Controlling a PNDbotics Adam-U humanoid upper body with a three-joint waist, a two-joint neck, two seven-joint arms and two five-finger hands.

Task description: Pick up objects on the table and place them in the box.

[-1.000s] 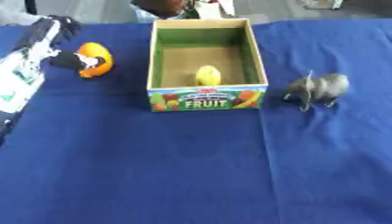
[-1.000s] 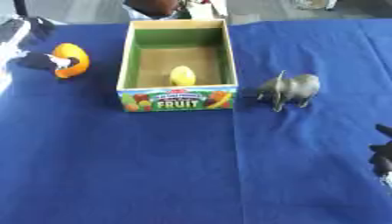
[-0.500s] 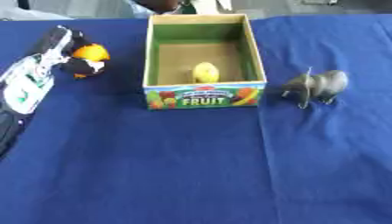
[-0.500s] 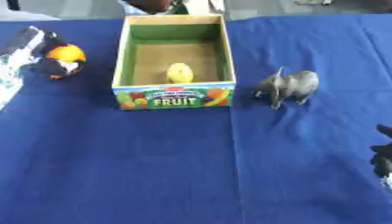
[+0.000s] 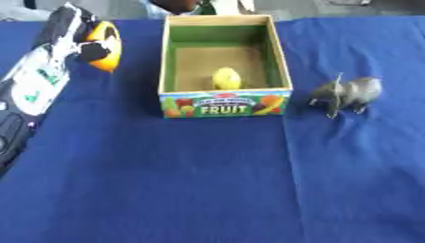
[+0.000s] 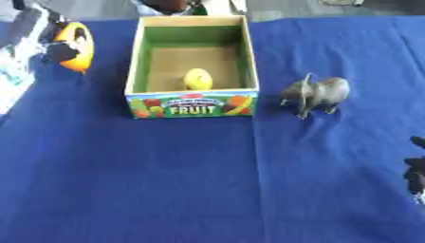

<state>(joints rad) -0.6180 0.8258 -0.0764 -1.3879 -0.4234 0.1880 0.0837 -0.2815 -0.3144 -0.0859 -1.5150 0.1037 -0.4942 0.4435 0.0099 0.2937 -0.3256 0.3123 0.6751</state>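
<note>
On the blue counter [image 5: 166, 190] the box [image 5: 224, 102], green inside and marked FRUIT, sits near the far edge, a yellow fruit [image 5: 225, 77] inside it. Wide bare cloth lies in front. Left of the box, the left hand [image 5: 79, 40] has its fingers curled round an orange [image 5: 106, 40]. A grey elephant [image 5: 348, 92] stands right of the box. The right hand [image 6: 415, 175] is cut off at the edge; its fingers cannot be made out.

Both eyes look steeply down from the head at the blue worktop [image 5: 207, 180], facing its far edge at the frame's top. They share the fruit box [image 5: 224, 102] at upper centre; the right eye's picture sits slightly shifted, showing more at its right edge.
</note>
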